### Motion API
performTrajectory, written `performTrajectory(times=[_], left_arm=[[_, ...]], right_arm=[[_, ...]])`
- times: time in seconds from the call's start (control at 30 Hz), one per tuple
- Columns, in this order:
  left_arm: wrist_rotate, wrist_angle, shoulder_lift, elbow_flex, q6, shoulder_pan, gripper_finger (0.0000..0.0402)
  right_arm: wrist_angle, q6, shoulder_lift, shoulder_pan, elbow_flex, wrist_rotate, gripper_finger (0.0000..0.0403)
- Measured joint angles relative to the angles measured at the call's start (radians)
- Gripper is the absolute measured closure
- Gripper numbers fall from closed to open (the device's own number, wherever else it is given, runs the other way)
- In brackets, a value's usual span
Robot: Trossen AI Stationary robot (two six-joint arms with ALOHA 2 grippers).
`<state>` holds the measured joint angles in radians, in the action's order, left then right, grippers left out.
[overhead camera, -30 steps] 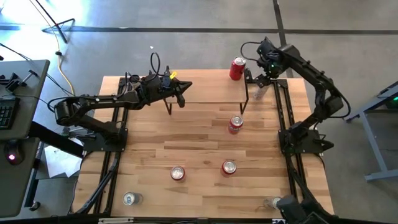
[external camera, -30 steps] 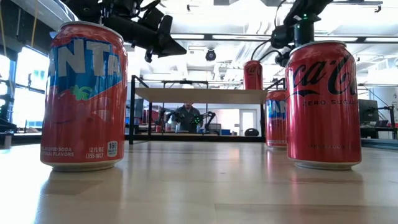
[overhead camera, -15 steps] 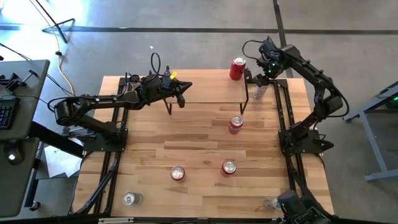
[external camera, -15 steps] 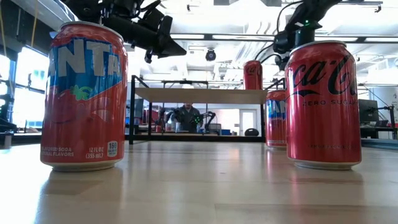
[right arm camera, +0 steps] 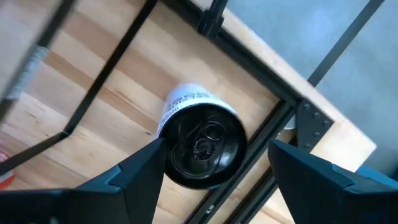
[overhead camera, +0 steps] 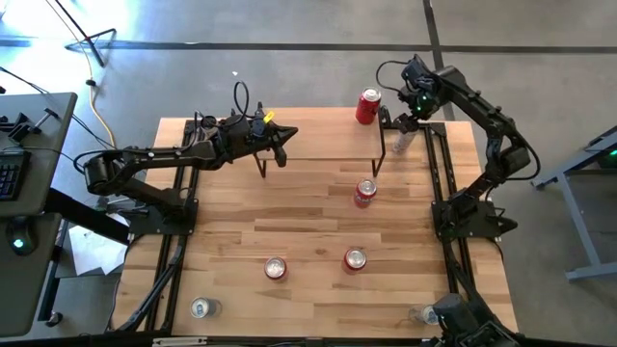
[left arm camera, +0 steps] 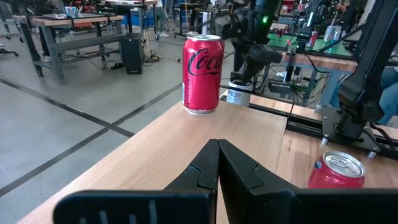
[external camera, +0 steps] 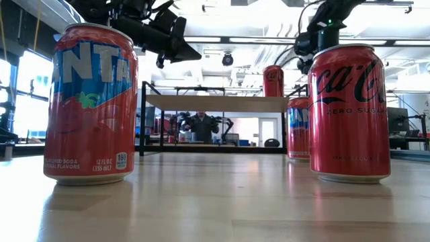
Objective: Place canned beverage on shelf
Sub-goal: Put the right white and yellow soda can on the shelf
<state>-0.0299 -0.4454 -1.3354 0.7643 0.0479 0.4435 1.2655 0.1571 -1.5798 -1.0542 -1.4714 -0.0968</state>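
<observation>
The canned beverage [right arm camera: 202, 144] the right arm is going after is a dark-topped can with a white label band, standing upright on the table just past the right end of the shelf [overhead camera: 328, 135], close to the black frame rail. In the right wrist view it sits between the right gripper [right arm camera: 211, 165]'s two fingers [right arm camera: 140, 177], which are spread wide on either side of it — not touching it as far as I can tell. From above, the right gripper [overhead camera: 410, 114] hangs right over that can.

Compared with a second ago, hardly anything differs: the right wrist has shifted just a little over the can, and the left arm hasn't budged. Every can lies where it did.

The shelf already carries one red Coca-Cola can [overhead camera: 367, 106], upright near its right back corner; the left wrist view shows it [left arm camera: 202, 73] standing on the light wooden top. Another red can [overhead camera: 364, 193] stands on the table in front of the shelf.

The left gripper [overhead camera: 284, 143] hovers over the shelf's left end, fingers pressed together on nothing — clearly seen in its own wrist view [left arm camera: 217, 158].

Nearer the front edge are two more red cans [overhead camera: 276, 268] [overhead camera: 355, 258] and a silver-topped can [overhead camera: 201, 308].
</observation>
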Motion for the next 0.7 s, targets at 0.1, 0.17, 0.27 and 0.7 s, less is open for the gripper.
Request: performTrajectory(times=[0.1, 0.17, 0.27, 0.7], left_arm=[[0.000, 0.000, 0.000, 0.000, 0.000, 0.000, 0.0401], [0.000, 0.000, 0.000, 0.000, 0.001, 0.000, 0.0401], [0.000, 0.004, 0.000, 0.000, 0.001, 0.000, 0.0401], [0.001, 0.013, 0.000, 0.000, 0.003, 0.000, 0.0402]], right_arm=[[0.027, 0.001, 0.002, 0.000, -0.010, 0.019, 0.0132], [0.027, 0.009, 0.001, 0.000, -0.009, 0.044, 0.0132], [0.020, 0.012, 0.002, 0.001, -0.009, 0.046, 0.0132], [-0.083, 0.029, 0.009, 0.000, 0.086, 0.025, 0.0132]])
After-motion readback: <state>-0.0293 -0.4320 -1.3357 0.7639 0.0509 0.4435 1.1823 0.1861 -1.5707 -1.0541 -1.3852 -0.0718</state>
